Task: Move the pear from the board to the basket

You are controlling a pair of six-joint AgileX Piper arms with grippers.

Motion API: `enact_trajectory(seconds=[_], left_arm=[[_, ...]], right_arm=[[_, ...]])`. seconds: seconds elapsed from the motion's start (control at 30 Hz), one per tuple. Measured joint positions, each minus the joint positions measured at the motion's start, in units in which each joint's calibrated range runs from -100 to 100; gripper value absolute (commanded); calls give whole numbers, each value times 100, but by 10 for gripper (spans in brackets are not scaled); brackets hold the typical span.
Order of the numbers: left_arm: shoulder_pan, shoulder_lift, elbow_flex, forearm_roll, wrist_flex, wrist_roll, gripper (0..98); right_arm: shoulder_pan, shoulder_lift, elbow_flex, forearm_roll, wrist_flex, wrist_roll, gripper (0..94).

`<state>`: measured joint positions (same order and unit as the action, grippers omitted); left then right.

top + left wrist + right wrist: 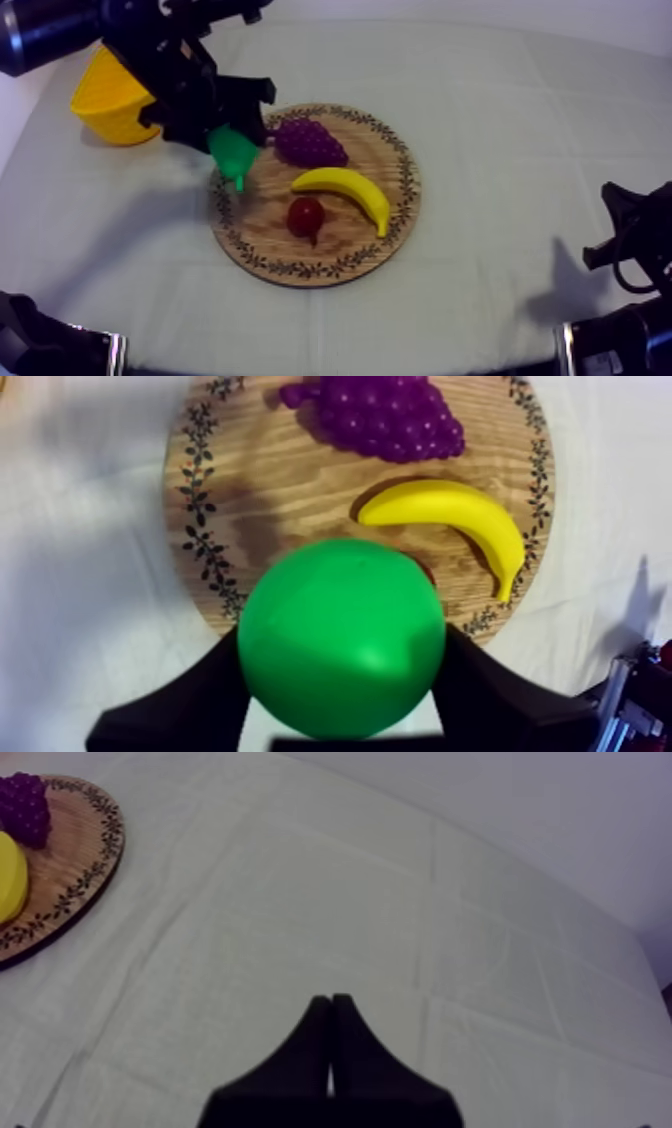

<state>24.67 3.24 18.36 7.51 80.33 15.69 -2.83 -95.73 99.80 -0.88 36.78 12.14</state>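
Left gripper [237,135] is clamped on the green pear [235,155] in the top view. It holds the pear stem down at the edge of the wooden board [300,268] nearest the yellow basket [108,100], which likely suits a short carry, since the basket stands just off the board. The grapes [310,142], banana [345,190] and small red fruit [306,217] lie on the board, apart from the pear. The right gripper [625,240] sits well away from the board, probably parked to leave room.

In the left wrist view, black fingers [200,696] press the pear's two sides, with the board beneath.

In the right wrist view, that gripper's fingers [330,1042] lie together on nothing, over bare cloth beyond the board.

No brand or writing is readable; the board's rim bears only a leaf pattern.
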Motion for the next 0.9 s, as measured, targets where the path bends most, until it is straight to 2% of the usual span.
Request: enact_trajectory(seconds=[0.33,0.67,0.9], left_arm=[[-21,-482,-440,-65,542,44,509],[18,-644,-825,-151,762,63,513],[-145,-590,-1014,-214,873,-15,521]], right_arm=[[0,0,0,0,0,0,2],[0,0,0,0,0,0,2],[0,0,0,0,0,0,2]])
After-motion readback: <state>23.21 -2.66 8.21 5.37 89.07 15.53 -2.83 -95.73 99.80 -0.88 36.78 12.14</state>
